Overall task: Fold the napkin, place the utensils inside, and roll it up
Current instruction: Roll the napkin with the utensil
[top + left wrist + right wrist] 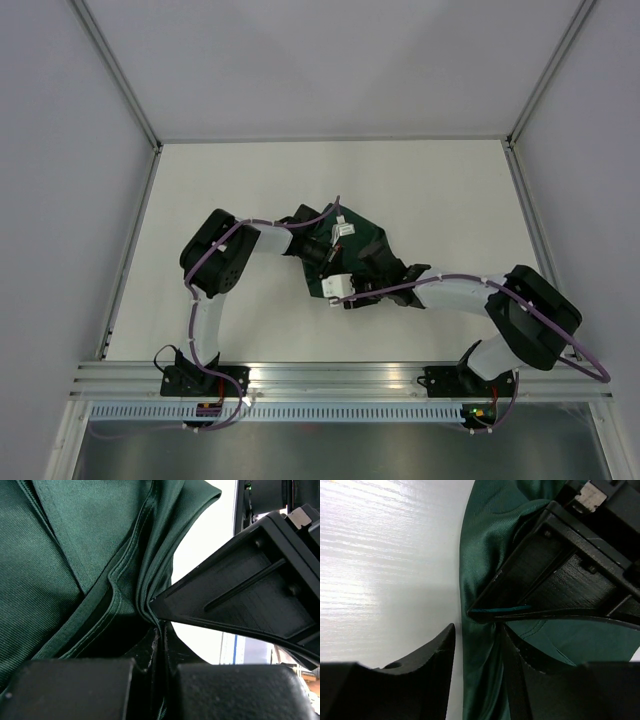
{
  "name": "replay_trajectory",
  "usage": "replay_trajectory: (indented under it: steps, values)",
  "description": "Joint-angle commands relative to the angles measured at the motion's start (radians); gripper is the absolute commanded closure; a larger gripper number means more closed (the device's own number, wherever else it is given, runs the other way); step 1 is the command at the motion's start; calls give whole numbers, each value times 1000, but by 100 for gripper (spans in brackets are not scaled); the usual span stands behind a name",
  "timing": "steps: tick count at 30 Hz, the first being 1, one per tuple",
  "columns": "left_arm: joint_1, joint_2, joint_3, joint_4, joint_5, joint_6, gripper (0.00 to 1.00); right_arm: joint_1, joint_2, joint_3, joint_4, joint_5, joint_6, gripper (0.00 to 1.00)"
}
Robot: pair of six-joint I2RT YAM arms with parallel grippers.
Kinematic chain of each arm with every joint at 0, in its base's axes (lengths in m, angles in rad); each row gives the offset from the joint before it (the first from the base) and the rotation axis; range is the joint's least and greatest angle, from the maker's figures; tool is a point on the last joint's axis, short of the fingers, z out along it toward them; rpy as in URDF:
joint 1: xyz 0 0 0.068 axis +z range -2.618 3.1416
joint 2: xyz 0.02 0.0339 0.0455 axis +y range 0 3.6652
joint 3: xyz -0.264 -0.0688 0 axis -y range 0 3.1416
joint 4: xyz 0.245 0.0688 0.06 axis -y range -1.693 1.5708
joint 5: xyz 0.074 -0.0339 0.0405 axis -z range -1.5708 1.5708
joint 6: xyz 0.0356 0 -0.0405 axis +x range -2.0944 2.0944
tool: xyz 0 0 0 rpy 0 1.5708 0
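Tabletop (250, 200) centre: napkin (368, 240) lies bunched, layers doubled, both arms meeting over it. Left gripper (159, 635) pressed together on stacked cloth edges, nose to nose with right gripper (477, 630), whose jaws stand spread astride same ridge, not biting. I judge fold in hand. I'd close right squarely on all layers, then open left, leaving fold to right. Fork not visible to me.
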Motion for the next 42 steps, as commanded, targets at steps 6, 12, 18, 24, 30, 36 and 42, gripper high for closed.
replay_trajectory:
  steps: [6, 12, 18, 24, 30, 36, 42]
  values:
    - [2, 28, -13, -43, -32, 51, 98, 5, 53, 47, -175, 24, -39, 64]
    - [2, -39, -33, -5, -35, 15, 78, 2, 76, 68, -253, 3, -23, 82]
    - [4, -154, -70, 101, -80, -80, 62, -38, 114, 127, -361, -90, -14, 86]
    - [7, -242, -86, 187, -239, -150, 60, -102, 192, 249, -543, -218, -46, 89]
    - [34, -392, -204, 313, -516, -238, 60, -166, 303, 399, -724, -328, -100, 89]
    - [42, -616, -361, 397, -851, -298, 61, -205, 419, 531, -868, -382, -141, 89]
    - [18, -895, -566, 483, -1031, -295, 62, -236, 593, 696, -1022, -422, -166, 89]
